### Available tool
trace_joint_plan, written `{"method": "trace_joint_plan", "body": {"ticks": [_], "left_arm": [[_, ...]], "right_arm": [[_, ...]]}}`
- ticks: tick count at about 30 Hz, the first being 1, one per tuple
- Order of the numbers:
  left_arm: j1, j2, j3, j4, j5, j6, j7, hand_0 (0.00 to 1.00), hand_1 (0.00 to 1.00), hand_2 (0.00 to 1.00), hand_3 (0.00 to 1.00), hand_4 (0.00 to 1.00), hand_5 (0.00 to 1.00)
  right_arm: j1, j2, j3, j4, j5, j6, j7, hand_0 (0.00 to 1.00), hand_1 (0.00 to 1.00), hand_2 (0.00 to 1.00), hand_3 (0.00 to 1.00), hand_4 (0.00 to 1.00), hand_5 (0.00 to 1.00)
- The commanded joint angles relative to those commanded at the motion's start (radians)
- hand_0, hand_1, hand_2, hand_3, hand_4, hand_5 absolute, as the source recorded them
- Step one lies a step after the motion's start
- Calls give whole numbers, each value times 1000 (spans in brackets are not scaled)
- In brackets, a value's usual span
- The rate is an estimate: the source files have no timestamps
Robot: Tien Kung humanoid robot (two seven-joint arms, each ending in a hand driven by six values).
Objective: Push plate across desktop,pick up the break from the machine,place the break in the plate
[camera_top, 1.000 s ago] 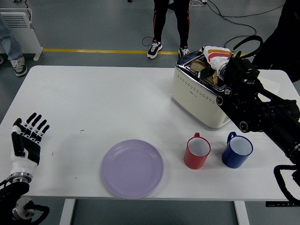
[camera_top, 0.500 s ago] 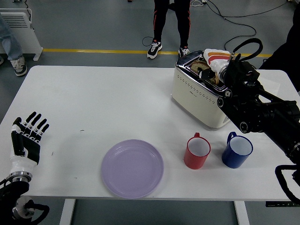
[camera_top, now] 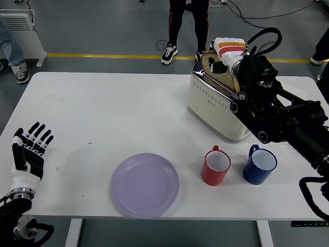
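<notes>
A cream toaster (camera_top: pixel 215 104) stands at the table's back right. My right hand (camera_top: pixel 222 58) is shut on a slice of bread (camera_top: pixel 219 71) and holds it above the toaster's slots, mostly lifted out. A lilac plate (camera_top: pixel 145 184) lies near the table's front edge, left of the mugs. My left hand (camera_top: pixel 30 154) is held open above the table's left front edge, far from the plate.
A red mug (camera_top: pixel 216 165) and a blue mug (camera_top: pixel 260 164) stand in front of the toaster, right of the plate. A person's legs (camera_top: pixel 186 28) show beyond the table's far side. A white heater (camera_top: pixel 20 31) stands at the far left.
My right hand has risen with the bread slice, pulling it up out of the toaster. The left hand and the plate have not moved.
</notes>
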Motion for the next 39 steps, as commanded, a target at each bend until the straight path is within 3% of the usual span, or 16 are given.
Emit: {"method": "trace_joint_plan", "body": {"ticks": [2,8,13,17,21,24,32,39], "left_arm": [[-1,0,0,0,0,0,0,776,769,799,727,562,998],[1,0,2,0,1,0,1,777,768,800,727,562,998],[5,0,2,1,1,1,1,777,768,800,727,562,998],[6,0,3,0,2,1,1,777,769,800,727,562,998],[9,0,3,3,8,4,3,777,768,800,727,562,998],[13,0,0,5,9,4,3,777,768,800,727,562,998],[9,0,-3,0,10,4,3,777,767,800,727,562,998],[14,0,-30,-6,11,4,2,776,767,800,727,562,998]], "right_arm": [[11,-1,12,49,-28,-6,-10,271,346,383,441,330,99],[31,-65,26,249,-52,-18,-31,251,337,375,435,363,112],[13,-119,-22,430,106,-7,-58,251,337,375,435,363,112],[-6,-165,-98,547,266,63,-88,249,330,372,434,364,121],[-25,-187,-191,605,435,107,-112,255,325,369,432,343,117],[-43,-176,-251,627,558,127,-115,255,325,369,432,343,117],[-102,-170,-390,680,896,147,-105,248,318,361,428,331,120],[-152,-146,-481,669,981,119,-86,253,320,360,428,330,120]]}}
